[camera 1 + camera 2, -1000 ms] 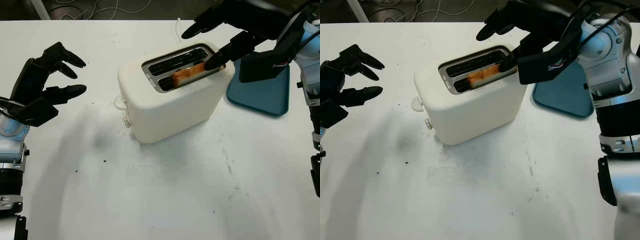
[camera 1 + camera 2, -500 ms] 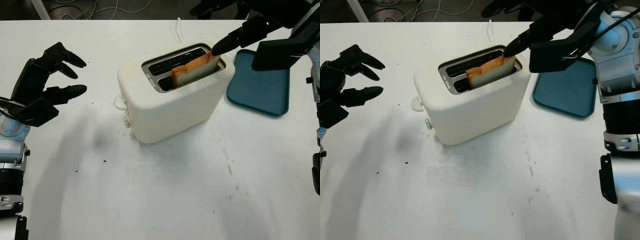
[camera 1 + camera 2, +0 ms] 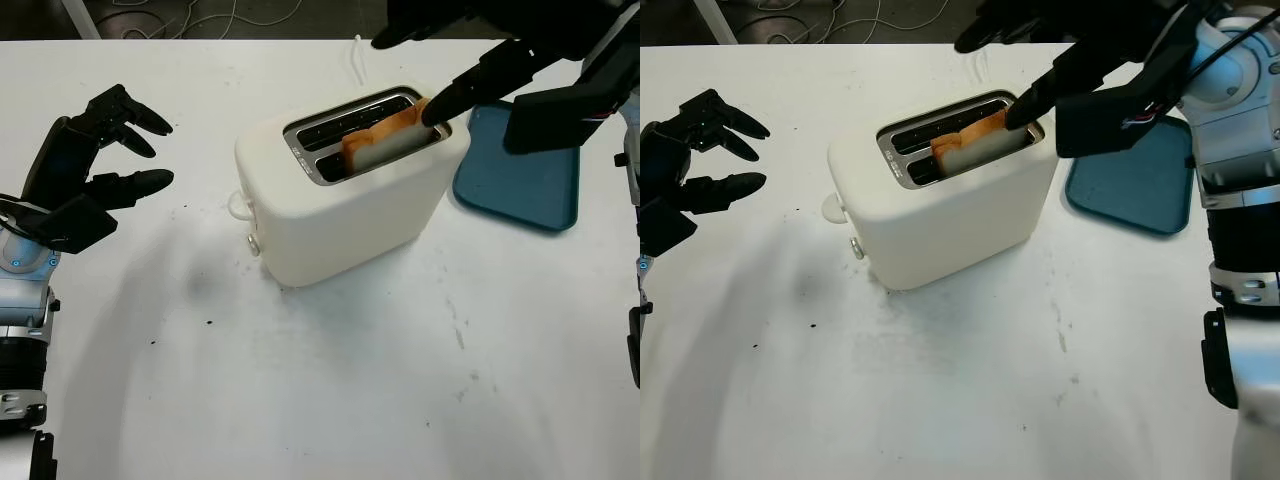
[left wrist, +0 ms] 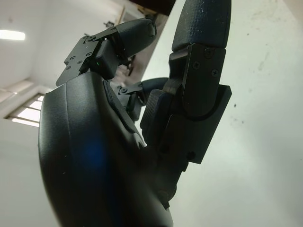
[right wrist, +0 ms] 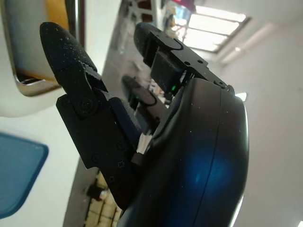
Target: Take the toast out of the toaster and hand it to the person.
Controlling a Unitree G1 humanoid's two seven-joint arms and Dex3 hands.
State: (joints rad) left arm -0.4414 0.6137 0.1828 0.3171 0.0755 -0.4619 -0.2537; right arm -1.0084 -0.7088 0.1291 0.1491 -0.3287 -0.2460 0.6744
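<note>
now the toast sits higher in the toaster than before, right robot hand released, one fingertip touching it.

A robot lab or test room, plain white scuffed table, loose cables on the floor beyond the table's far edge (ceiling strip lights overhead)

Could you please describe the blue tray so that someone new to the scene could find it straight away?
Start at the white toaster in the middle of the white table. Just beyond its end nearest the right hand lies the tray, flat on the table. It is the one blue thing here, shallow with rounded corners.
</note>
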